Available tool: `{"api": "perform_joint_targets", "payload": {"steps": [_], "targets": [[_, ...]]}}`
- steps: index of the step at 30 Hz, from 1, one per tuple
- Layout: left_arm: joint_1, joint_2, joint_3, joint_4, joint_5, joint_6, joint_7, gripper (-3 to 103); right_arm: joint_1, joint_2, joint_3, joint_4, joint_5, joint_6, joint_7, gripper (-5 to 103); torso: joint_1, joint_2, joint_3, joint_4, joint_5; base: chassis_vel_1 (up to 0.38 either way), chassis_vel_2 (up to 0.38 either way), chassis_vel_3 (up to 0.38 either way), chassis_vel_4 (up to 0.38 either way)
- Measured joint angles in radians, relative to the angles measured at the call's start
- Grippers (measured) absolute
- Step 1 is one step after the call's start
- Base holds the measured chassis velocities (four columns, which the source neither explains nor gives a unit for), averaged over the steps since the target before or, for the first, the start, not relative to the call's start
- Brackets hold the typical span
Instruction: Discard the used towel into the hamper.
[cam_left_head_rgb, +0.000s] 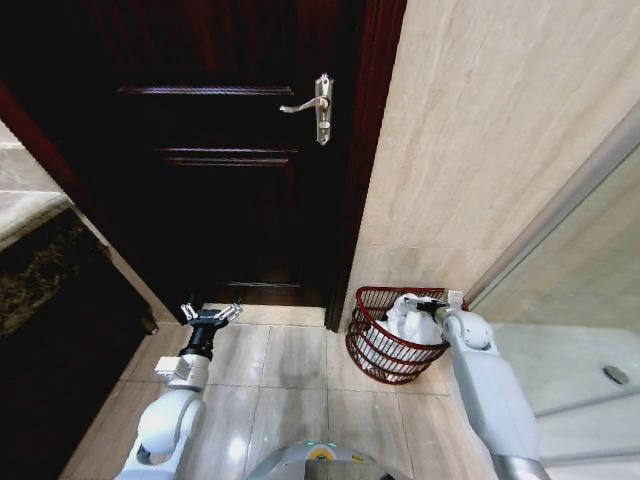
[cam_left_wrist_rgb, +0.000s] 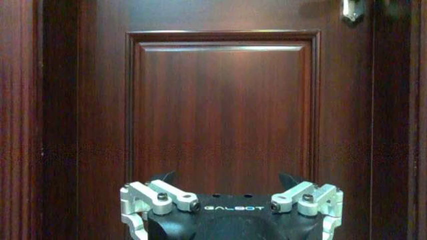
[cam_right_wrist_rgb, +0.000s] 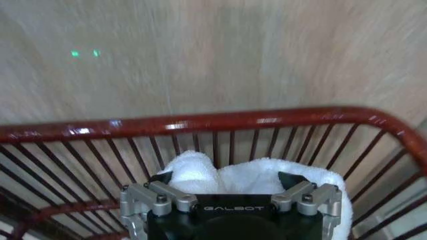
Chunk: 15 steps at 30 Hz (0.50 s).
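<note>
The hamper is a small reddish-brown wire basket on the floor against the beige wall, just right of the door. A white towel lies bunched inside it. My right gripper reaches over the hamper's right side, down at the towel. In the right wrist view that gripper stands open inside the hamper rim, and the towel bulges between its spread fingers. My left gripper hangs open and empty low in front of the door, its dark fingertips facing the door panel.
A dark wooden door with a silver lever handle is straight ahead. Beige tiled wall and a glass shower partition stand at the right. A dark stone counter is at the left. Glossy floor tiles lie between.
</note>
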Motion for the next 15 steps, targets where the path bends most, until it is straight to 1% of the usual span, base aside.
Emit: {"api": "perform_joint_targets", "payload": {"steps": [1, 4, 5, 6, 7, 10, 13, 15], "targets": [[0.000, 0.000, 0.000, 0.000, 0.000, 0.000, 0.000, 100, 0.000, 0.000, 0.000, 0.000, 0.000, 0.000, 0.000, 100, 0.000, 0.000, 0.000, 0.0000, 0.0000, 0.000, 0.000, 0.000, 0.000], [-0.002, 0.002, -0.003, 0.013, -0.003, -0.006, 0.000, 100, 0.021, -0.010, -0.050, -0.056, -0.005, 0.000, -0.026, 100, 0.000, 0.000, 0.000, -0.0002, 0.0000, 0.000, 0.000, 0.000, 0.000], [-0.004, 0.000, -0.003, 0.016, -0.003, -0.007, 0.000, 100, 0.027, -0.010, -0.069, -0.072, -0.016, 0.000, -0.030, 100, 0.000, 0.001, 0.000, -0.0001, -0.0001, 0.000, 0.000, 0.000, 0.000], [-0.005, -0.002, -0.001, 0.020, -0.003, -0.009, 0.000, 100, 0.032, -0.003, -0.089, -0.091, -0.050, 0.000, -0.031, 100, 0.000, 0.001, 0.000, -0.0001, -0.0002, 0.000, 0.000, 0.000, 0.000], [-0.005, -0.002, -0.001, 0.020, -0.003, -0.009, 0.000, 100, 0.032, -0.003, -0.089, -0.091, -0.050, 0.000, -0.031, 100, 0.000, 0.001, 0.000, -0.0001, -0.0002, 0.000, 0.000, 0.000, 0.000], [-0.007, -0.005, 0.001, 0.022, -0.004, -0.012, 0.000, 100, 0.034, 0.025, -0.114, -0.121, -0.108, 0.001, -0.032, 100, 0.000, 0.001, 0.000, 0.0002, 0.0001, 0.000, 0.000, 0.000, 0.000], [-0.010, 0.002, -0.001, 0.023, -0.010, -0.012, 0.000, 100, 0.030, 0.037, -0.122, -0.135, -0.127, 0.001, -0.031, 100, 0.000, 0.001, 0.000, 0.0003, -0.0007, 0.000, 0.000, 0.000, 0.000], [-0.014, 0.008, -0.004, 0.025, -0.017, -0.013, -0.001, 100, 0.030, 0.045, -0.118, -0.149, -0.127, 0.001, -0.021, 100, 0.000, 0.001, 0.001, 0.0002, 0.0003, 0.000, 0.000, 0.000, 0.000]]}}
